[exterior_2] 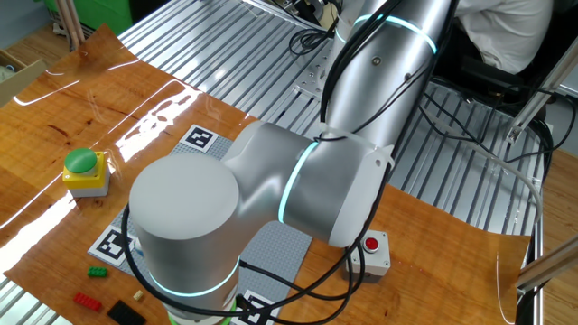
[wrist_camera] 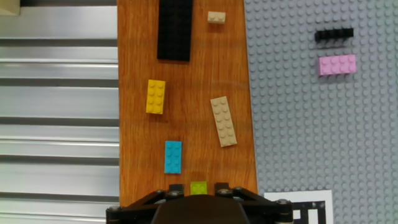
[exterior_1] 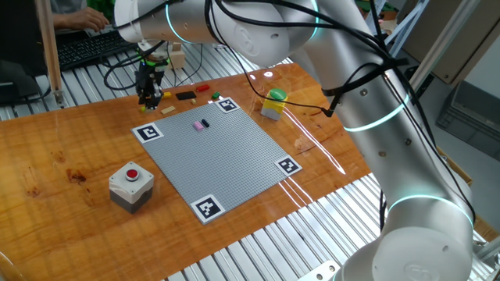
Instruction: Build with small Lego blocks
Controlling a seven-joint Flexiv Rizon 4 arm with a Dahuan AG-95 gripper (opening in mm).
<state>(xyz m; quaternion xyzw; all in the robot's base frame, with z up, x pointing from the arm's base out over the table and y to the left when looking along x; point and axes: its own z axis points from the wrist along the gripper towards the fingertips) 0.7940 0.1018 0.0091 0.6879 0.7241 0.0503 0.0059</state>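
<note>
The fingers sit at the bottom edge of the hand view, their two dark tips spread a little apart with a small lime-green brick between them; whether the tips actually press on it cannot be told. In one fixed view the fingers hang low over the wooden counter, just beyond the far edge of the grey baseplate.

On the baseplate a pink brick lies just beside a thin black brick, the two close but apart. On the bare wood beside the baseplate lie the loose pieces: a blue brick nearest the fingers, a long tan brick tilted next to the baseplate edge, a yellow brick further from that edge, a long black plate beyond those, and a tiny tan brick near it.

A grey box with a red button stands off the baseplate's near-left side, and a yellow box with a green round top off its far-right side. A red brick and a green brick lie on the wood in the other fixed view.
</note>
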